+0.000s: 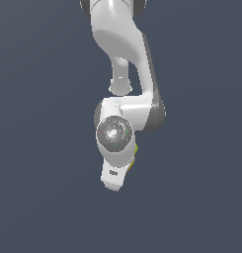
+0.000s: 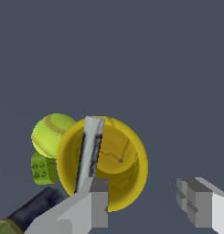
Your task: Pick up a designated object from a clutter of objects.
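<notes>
Grey floor; orange-yellow cup (image 2: 118,160) mouth faces the wrist camera; end effector (image 2: 143,203) spread, 1 finger above the cup.

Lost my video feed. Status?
Gripper open, one finger above the orange-yellow cup's rim. Nothing gripped yet. Yellow-green ball, green piece, dark can crowd one side.

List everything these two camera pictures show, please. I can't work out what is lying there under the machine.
cup: one, orange-yellow, round and thin-walled, biggest of the group, with a grey bar across its opening.
ball: one, yellow-green with seams, right beside the cup, apparently touching it.
small block: one, bright green, next to the ball and the cup.
can: one, dark body with an olive end, lying near the block, partly cut off by the wrist view's edge.
ground: plain dark grey-blue.
arm: one, white and grey, hiding the pile in the exterior view.
hand: one, grey fingers spread open, one over the cup's rim, the other clear of it.
</notes>
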Robot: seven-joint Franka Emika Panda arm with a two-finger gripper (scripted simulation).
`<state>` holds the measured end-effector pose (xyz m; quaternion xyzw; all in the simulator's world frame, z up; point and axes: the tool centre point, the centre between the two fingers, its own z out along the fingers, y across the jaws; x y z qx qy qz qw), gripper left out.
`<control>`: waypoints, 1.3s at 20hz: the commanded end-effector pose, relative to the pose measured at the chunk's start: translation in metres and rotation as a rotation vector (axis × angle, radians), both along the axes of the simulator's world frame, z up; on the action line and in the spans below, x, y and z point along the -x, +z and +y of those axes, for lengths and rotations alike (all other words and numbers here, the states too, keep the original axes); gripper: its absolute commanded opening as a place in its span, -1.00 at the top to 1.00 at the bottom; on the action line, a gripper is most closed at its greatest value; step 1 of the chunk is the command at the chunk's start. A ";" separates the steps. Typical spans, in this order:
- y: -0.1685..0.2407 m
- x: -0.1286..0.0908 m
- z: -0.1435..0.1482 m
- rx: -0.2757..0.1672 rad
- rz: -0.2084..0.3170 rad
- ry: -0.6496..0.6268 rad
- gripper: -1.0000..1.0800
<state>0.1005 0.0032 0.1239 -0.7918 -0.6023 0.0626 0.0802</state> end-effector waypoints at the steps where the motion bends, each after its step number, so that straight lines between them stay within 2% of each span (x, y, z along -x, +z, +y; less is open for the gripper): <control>1: -0.009 -0.002 0.000 -0.016 0.004 0.045 -0.23; 11: -0.028 -0.006 -0.001 -0.050 0.012 0.139 -0.23; 18: -0.032 -0.005 -0.001 -0.050 0.013 0.141 -0.23; 26: -0.057 0.001 0.001 -0.052 0.013 0.144 -0.23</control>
